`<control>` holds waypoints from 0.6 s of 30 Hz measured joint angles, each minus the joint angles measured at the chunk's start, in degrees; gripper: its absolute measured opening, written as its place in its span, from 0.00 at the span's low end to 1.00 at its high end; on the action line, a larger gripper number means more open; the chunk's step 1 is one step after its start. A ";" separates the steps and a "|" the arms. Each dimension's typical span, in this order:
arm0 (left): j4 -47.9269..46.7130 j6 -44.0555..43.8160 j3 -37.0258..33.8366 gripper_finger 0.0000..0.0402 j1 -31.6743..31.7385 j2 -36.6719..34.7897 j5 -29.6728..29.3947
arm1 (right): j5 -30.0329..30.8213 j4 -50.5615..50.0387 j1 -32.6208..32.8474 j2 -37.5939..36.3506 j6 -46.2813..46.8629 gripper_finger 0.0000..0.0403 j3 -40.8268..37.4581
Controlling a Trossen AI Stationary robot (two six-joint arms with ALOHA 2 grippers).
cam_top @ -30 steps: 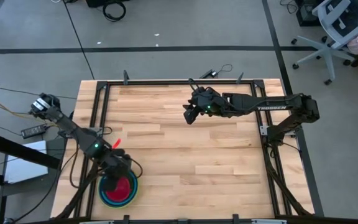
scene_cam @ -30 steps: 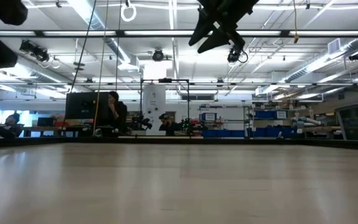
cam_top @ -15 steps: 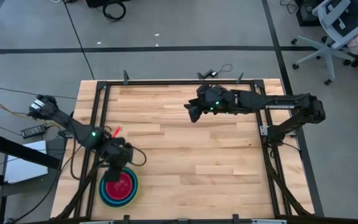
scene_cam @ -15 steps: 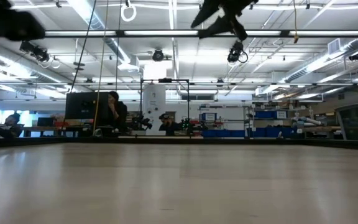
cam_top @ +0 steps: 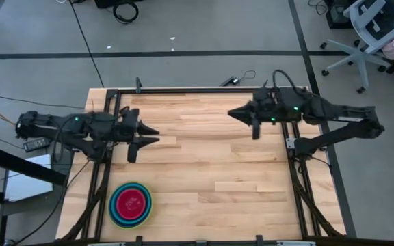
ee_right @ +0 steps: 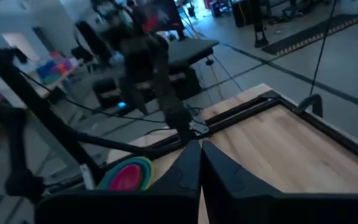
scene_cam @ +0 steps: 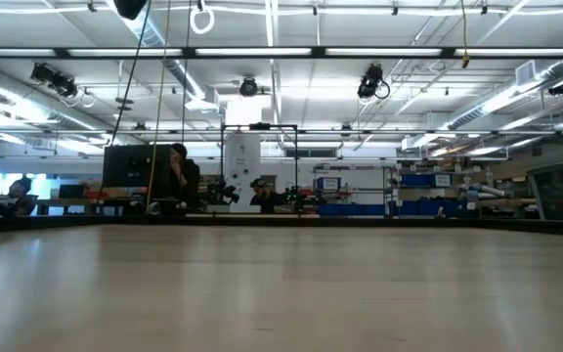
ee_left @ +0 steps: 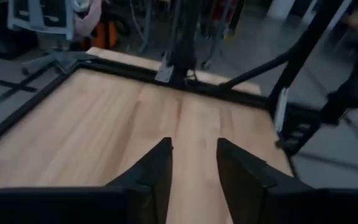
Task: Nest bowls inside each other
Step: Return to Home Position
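Wooden table (cam_top: pixel 204 157) with both arms held over its far half. The nested bowls (cam_top: pixel 130 205), pink-red innermost, stand at the near left corner, touching neither tool. The left gripper (cam_top: pixel 152 135), the nearer one, hangs well to the far side of the stack, fingers parted and empty. The right gripper (cam_top: pixel 232 113), fingers pressed together and empty, lies well apart. Nesting appears complete; homing should need no pass over the stack.

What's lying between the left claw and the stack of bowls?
Nothing. In the high view, only bare wooden tabletop separates the open left claw from the nested bowls near the table's front-left corner.
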 joint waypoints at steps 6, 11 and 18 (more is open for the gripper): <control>18.09 -4.08 -17.86 0.20 -1.47 -5.14 1.16 | 2.69 10.03 7.51 -7.92 1.34 0.02 -13.48; 23.37 4.65 -22.12 0.08 -0.93 -5.44 0.50 | 2.79 12.00 10.09 -10.34 0.22 0.02 -23.00; 24.04 12.25 -23.71 0.01 3.56 -13.17 -0.03 | 5.32 15.70 12.06 -18.02 -7.90 0.01 -30.60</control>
